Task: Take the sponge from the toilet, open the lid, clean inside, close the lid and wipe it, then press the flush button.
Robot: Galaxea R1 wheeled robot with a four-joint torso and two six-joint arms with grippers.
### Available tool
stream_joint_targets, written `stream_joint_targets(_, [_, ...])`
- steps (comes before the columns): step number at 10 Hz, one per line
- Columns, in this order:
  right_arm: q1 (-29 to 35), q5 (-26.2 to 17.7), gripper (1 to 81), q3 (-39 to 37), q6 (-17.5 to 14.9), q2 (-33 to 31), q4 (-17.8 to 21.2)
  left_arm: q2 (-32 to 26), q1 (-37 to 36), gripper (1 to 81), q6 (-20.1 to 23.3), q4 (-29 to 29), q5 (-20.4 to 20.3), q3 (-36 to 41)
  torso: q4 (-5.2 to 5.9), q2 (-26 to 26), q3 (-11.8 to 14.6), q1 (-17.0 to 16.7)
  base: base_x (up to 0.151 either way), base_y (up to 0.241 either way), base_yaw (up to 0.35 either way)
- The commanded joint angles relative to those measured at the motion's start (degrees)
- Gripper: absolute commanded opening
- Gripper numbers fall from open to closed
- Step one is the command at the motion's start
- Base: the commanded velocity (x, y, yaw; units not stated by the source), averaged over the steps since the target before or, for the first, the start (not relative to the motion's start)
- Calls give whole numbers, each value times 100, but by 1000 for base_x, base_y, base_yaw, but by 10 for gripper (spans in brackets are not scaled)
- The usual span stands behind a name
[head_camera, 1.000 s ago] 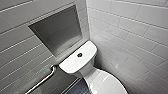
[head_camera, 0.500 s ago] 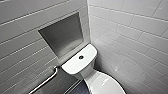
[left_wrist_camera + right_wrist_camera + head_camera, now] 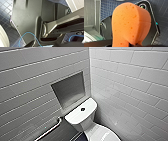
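Orange sponge (image 3: 130,23) in right pincer (image 3: 134,44)

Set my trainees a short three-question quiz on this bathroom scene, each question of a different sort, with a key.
1. True or false: the flush button sits on top of the tank of the toilet.
2. What is set into the tiled wall behind the tank? A a mirror; B a recessed niche; C a window.
3. What colour is the sponge in the right wrist view?
Key: 1 true; 2 B; 3 orange.
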Motion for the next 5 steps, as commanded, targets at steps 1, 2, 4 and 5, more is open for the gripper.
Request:
stream_joint_targets(1, [-136,-192,10,-427,-13,219,-352,-9,-62,811,4,43,415,-88,0,564,556,-362,0,0,0])
stream_joint_targets(2, [-171,-192,10,-576,-13,316,-396,9,-71,811,4,43,415,-123,0,772,768,-503,0,0,0])
stream_joint_targets(4, [-206,-174,10,-700,-13,413,-440,52,-62,811,4,43,415,-194,-145,1179,1185,-774,0,0,0])
stream_joint_targets(5, [-206,-139,10,-692,-13,422,-519,88,-71,811,4,43,415,-255,-180,1384,1395,-907,0,0,0])
